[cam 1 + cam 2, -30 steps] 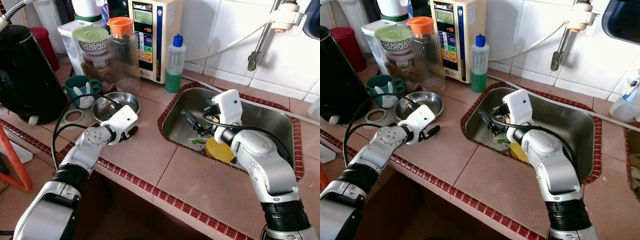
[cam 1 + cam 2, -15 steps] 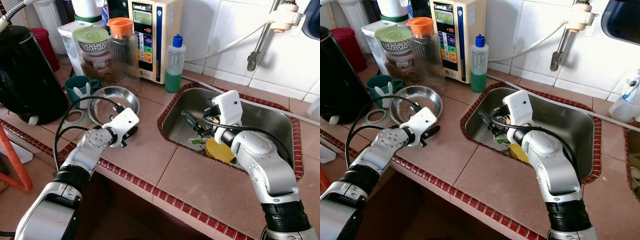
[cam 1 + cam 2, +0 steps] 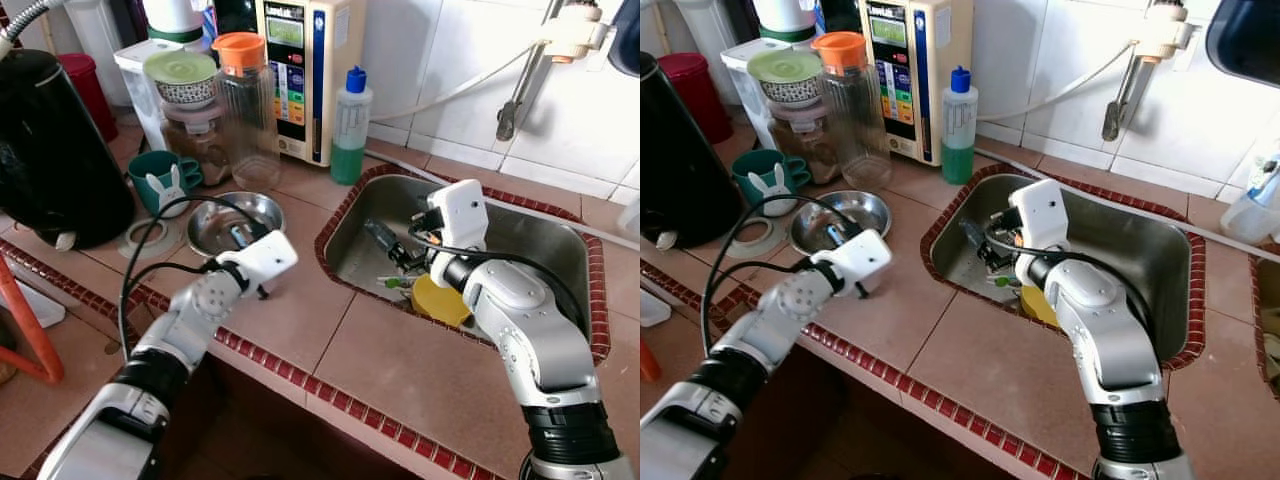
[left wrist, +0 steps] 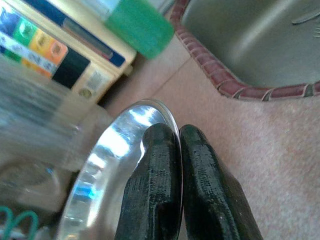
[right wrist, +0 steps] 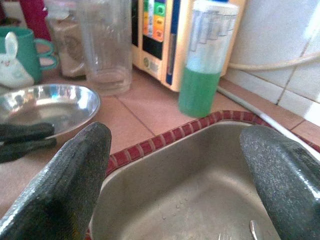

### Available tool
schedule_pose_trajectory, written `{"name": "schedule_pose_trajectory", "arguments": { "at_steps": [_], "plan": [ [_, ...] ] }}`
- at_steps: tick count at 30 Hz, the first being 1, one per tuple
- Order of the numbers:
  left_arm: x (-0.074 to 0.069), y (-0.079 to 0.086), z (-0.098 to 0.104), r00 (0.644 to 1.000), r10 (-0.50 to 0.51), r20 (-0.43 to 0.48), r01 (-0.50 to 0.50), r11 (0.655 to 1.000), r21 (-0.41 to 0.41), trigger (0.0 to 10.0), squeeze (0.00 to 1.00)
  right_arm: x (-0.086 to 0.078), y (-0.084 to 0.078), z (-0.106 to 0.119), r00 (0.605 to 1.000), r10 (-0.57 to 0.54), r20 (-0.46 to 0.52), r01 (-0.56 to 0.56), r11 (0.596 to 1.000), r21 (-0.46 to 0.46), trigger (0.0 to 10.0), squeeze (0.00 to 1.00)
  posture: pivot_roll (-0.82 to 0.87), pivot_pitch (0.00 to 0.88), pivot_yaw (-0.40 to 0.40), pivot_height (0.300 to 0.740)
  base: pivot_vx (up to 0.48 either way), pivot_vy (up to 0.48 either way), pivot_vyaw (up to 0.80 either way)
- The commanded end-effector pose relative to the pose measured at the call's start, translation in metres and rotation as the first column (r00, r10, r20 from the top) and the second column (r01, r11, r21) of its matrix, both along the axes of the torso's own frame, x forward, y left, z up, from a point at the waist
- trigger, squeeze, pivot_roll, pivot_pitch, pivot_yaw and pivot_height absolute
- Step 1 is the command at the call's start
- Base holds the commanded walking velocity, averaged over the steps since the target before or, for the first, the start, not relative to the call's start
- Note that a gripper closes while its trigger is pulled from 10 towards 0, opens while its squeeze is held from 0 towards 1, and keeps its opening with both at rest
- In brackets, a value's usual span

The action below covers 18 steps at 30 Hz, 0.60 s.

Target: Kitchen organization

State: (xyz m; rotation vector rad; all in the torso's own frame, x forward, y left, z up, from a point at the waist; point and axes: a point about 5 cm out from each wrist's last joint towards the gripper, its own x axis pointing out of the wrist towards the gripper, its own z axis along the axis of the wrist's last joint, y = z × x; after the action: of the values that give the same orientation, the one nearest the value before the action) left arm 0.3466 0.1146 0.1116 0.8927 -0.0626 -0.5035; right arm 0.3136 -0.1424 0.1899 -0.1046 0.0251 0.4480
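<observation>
A shiny steel bowl (image 3: 232, 214) sits on the tiled counter, left of the sink (image 3: 352, 198). My left gripper (image 4: 179, 132) is shut on the bowl's (image 4: 112, 152) near rim, one finger inside and one outside. My right gripper (image 3: 392, 246) hovers open above the sink's left part, its fingertips (image 5: 65, 175) wide apart with nothing between them. On the sink floor lie a yellow round item (image 3: 437, 300) and some cutlery under the right wrist.
A green soap bottle (image 3: 350, 125) and a beige water machine (image 3: 300, 70) stand behind the sink's left corner. A glass jar with an orange lid (image 3: 245, 100), a teal bunny mug (image 3: 160, 178) and a black kettle (image 3: 50, 150) crowd the back left. The tap (image 3: 520, 90) hangs over the sink.
My left wrist has swung right and turned, so its fingers now point back onto the bowl's rim. The bowl has shifted slightly. My right arm has stayed put.
</observation>
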Motion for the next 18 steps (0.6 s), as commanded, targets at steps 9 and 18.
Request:
{"name": "schedule_pose_trajectory", "arguments": {
  "at_steps": [9, 18],
  "plan": [
    [-0.008, -0.009, -0.004, 0.995, -0.047, 0.093, 0.043, 0.998, 0.046, 0.0, 0.0, 0.003, -0.006, 0.004, 1.0, -0.03, 0.001, 0.03, 0.999, 0.025, 10.0, 0.0, 0.1, 0.006, 0.021, 0.74, 0.0, 0.0, 0.0],
    [-0.022, -0.032, -0.004, 0.945, -0.234, 0.229, 0.193, 0.963, 0.187, 0.0, 0.0, 0.005, -0.004, 0.004, 1.0, -0.022, -0.009, 0.023, 0.998, 0.056, 10.0, 0.0, 0.1, 0.001, 0.013, 0.74, 0.0, 0.0, 0.0]
  ]
}}
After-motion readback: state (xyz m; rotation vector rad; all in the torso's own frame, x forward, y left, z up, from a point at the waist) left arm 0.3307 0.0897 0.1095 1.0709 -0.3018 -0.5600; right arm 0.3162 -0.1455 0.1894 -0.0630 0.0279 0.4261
